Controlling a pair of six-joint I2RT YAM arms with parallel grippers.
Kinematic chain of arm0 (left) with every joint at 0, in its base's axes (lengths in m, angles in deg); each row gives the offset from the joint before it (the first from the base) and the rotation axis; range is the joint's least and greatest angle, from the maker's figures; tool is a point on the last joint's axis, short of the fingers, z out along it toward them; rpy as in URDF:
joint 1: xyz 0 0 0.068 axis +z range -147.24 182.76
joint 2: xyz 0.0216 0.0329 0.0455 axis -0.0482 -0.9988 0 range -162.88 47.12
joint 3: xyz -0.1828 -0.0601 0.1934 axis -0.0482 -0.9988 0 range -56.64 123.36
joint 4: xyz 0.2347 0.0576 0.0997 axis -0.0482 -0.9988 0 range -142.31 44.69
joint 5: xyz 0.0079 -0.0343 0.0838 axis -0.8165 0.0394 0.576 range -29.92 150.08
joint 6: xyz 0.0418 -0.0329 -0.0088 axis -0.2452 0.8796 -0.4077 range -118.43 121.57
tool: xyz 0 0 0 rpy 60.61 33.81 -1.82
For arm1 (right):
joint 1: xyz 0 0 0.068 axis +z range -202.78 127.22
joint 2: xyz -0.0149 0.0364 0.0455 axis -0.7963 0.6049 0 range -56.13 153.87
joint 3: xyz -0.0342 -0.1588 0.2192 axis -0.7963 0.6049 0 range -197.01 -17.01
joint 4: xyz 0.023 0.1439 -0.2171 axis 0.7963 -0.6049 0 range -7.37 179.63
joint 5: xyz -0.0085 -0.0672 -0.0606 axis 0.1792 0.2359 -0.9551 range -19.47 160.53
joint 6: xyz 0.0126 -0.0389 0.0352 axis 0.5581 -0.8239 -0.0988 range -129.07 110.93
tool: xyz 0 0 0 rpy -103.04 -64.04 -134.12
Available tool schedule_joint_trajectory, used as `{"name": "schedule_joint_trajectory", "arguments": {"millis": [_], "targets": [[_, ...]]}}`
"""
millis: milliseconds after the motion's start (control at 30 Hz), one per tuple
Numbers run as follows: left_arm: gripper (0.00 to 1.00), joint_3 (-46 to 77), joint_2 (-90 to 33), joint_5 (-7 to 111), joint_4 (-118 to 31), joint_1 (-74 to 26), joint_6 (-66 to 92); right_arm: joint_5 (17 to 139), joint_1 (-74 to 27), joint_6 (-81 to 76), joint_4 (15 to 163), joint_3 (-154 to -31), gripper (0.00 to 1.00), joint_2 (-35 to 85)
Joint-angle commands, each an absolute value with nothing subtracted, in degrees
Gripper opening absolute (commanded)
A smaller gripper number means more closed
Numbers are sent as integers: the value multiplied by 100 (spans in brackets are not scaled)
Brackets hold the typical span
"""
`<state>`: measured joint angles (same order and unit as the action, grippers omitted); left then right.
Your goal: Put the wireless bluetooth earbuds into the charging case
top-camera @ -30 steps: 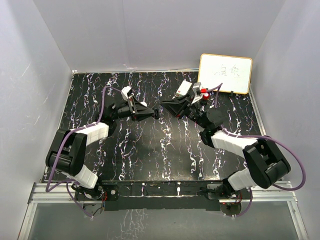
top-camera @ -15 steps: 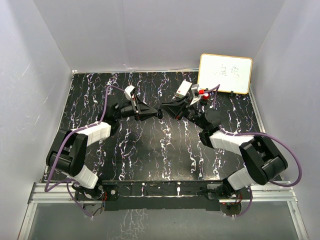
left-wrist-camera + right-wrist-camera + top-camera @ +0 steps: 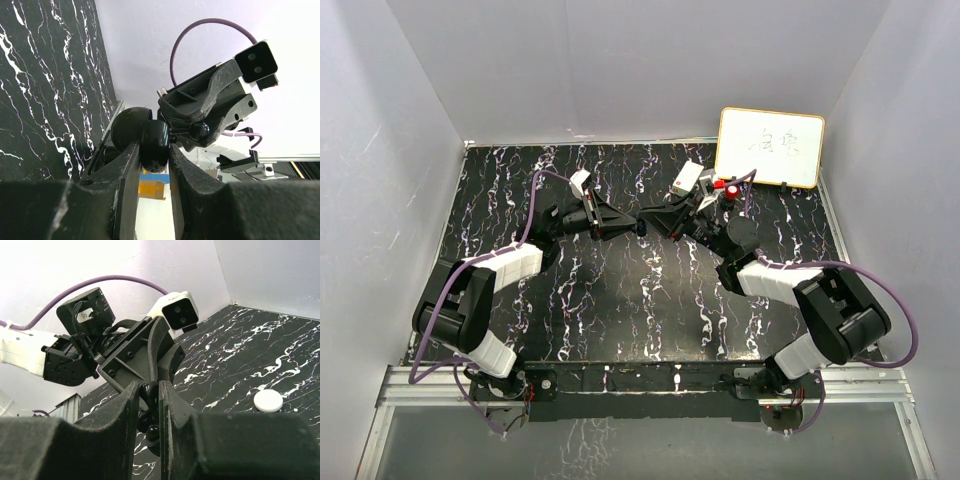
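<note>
Your left gripper (image 3: 153,152) clenched on the black charging case (image 3: 132,127), your right gripper (image 3: 148,386) pinching a black earbud (image 3: 148,391) just in front of that case, white puck (image 3: 268,401) below and to its left.

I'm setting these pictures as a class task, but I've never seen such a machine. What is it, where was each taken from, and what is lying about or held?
Two robot arms are bolted to a black table. One picture looks down from above; the other two come from a camera on each wrist. The left gripper is shut on a black round charging case; the right gripper pinches a small black earbud. A white puck lies on the table; a whiteboard sits at the back.
</note>
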<state>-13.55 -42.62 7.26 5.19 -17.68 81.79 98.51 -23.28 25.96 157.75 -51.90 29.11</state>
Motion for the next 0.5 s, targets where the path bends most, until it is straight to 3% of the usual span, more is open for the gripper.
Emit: {"name": "schedule_joint_trajectory", "arguments": {"millis": [0,467], "targets": [[0,-1122,-4163,735,603,-1800,8228,9770,-2351,2556,16241,-5275,0,2994],[0,-1120,-4129,752,576,-1816,8233,9778,-2351,2556,16293,-5352,0,3126]]}}
